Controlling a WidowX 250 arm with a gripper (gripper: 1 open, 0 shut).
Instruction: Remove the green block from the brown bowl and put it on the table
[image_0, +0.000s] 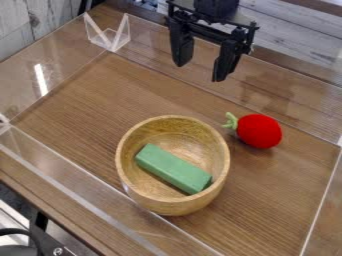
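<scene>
The green block (173, 168), a flat mint-green bar, lies slantwise inside the brown bowl (139, 139), a round light wooden bowl near the front of the table (94, 105). My gripper (199, 58) hangs above the far part of the table, well behind and above the bowl, pointing down. Its two black fingers stand apart and open, with nothing between them.
A red strawberry-like toy (258, 131) rests on the tabletop just right of the bowl. Low clear acrylic walls (107, 32) border the table on all sides. A white plank wall stands behind.
</scene>
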